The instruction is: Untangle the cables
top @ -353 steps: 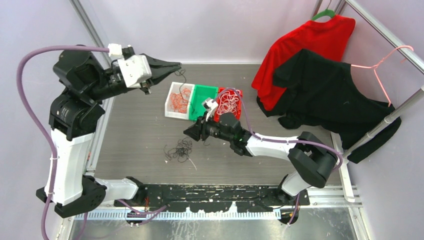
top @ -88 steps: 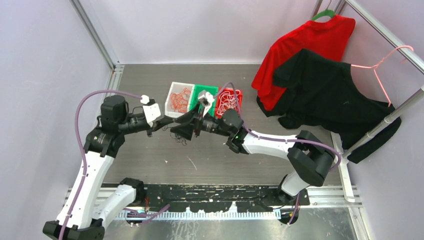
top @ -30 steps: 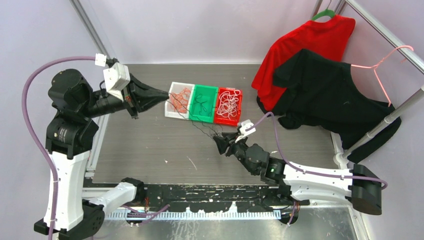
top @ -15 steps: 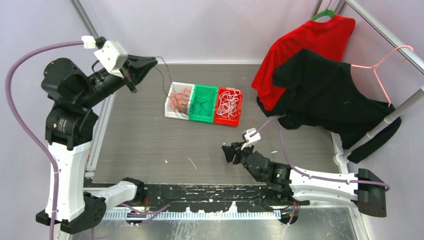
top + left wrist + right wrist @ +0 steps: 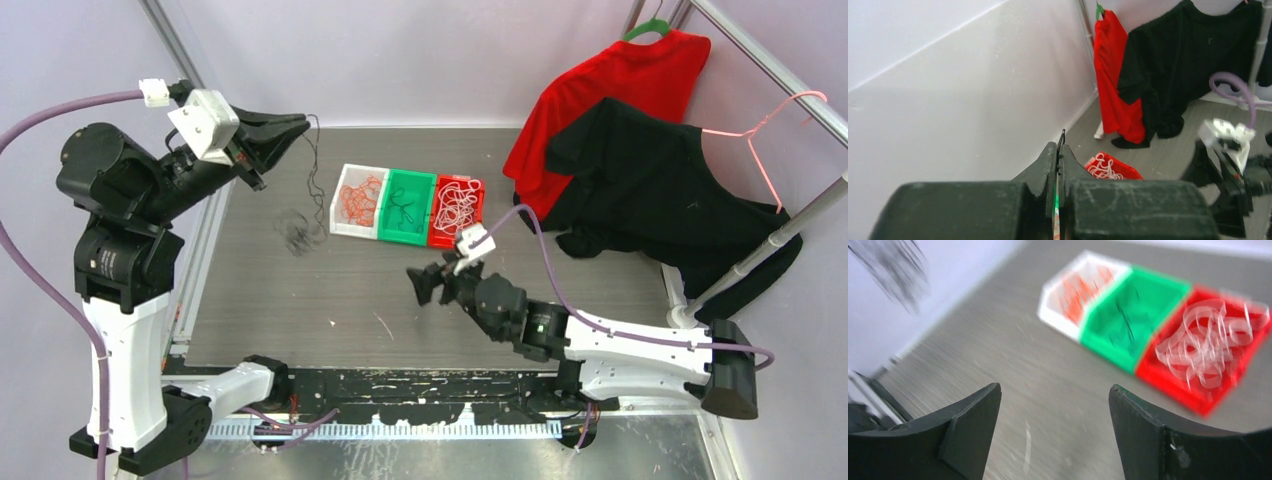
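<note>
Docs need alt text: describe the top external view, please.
The left gripper, raised at back left, pinches a black cable whose tangled clump hangs left of the white bin. The right gripper is open and empty, in front of the green bin and red bin.

Top view high, from behind; wrist views low; red bin (image 5: 1173,384) common to all

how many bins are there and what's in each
3, side by side at mid-table: white bin on the left holding orange cables, green bin in the middle holding a few black cables, red bin on the right holding white cables. None looks hidden.
</note>
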You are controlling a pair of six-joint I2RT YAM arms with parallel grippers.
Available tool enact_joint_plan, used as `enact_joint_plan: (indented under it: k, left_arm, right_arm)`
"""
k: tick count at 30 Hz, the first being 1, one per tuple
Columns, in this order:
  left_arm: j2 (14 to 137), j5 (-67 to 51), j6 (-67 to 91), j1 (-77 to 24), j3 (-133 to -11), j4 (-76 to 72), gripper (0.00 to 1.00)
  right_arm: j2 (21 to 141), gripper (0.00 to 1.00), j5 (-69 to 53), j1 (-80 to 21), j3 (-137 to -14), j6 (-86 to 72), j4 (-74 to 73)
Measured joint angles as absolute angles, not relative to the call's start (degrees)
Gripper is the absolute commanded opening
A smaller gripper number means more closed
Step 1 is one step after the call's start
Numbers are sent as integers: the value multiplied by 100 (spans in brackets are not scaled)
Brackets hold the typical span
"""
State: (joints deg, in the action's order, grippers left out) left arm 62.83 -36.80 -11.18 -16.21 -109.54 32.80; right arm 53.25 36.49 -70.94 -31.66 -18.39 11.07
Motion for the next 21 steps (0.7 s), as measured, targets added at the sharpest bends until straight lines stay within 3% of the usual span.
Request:
enact_joint_plan:
  k: [4, 9, 21]
  left_arm:
    - [6200, -3872, -1122, -1621, -10680, 3476, 0]
    - [6152, -4080, -1122, -1621, -10475, 3656, 0]
    - [6110, -4748, -864, -1621, -10447, 3671, 0]
  right_arm:
    - [6064, 88, 3321, -7094, -4845, -1063, 1323]
    - [6632, 86, 2880, -7094, -5996, -539, 1481]
    - [7231, 83, 2547, -7078, -6414, 54, 1437]
